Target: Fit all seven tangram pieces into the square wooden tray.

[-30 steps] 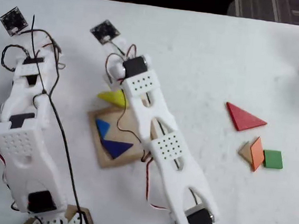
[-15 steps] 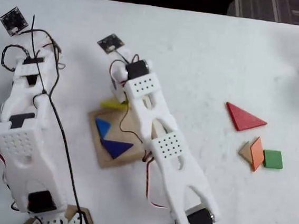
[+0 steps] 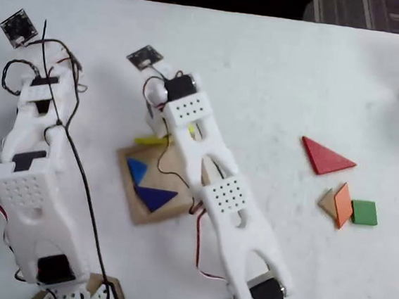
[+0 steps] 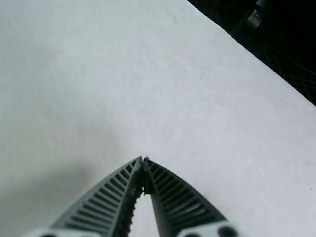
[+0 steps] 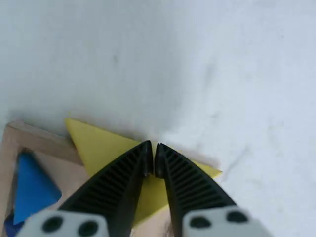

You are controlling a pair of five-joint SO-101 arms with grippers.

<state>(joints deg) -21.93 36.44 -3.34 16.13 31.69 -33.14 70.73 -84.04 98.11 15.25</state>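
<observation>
On the left, the left end effector hangs closed and empty over the bare white tabletop, just as it did a second ago.

At the centre, the square wooden tray holds a small blue triangle and a larger blue piece. The change is at its far edge. A second ago the yellow wooden triangle showed as a broad wedge beyond the tray's far left corner. Now we see only a thin sliver along the far rim, with a scrap of yellow right of the arm. The right end effector has come in over it, its fingers drawn almost together with only a slit between them. Its tips sit at the piece's far edge rather than pinching it.

We judge the yellow triangle is being nudged in, but it lies across the rim and is not seated.

Well to the right wait a red triangle, a tan piece, an orange piece and a green square. That leaves four pieces to fetch.
</observation>
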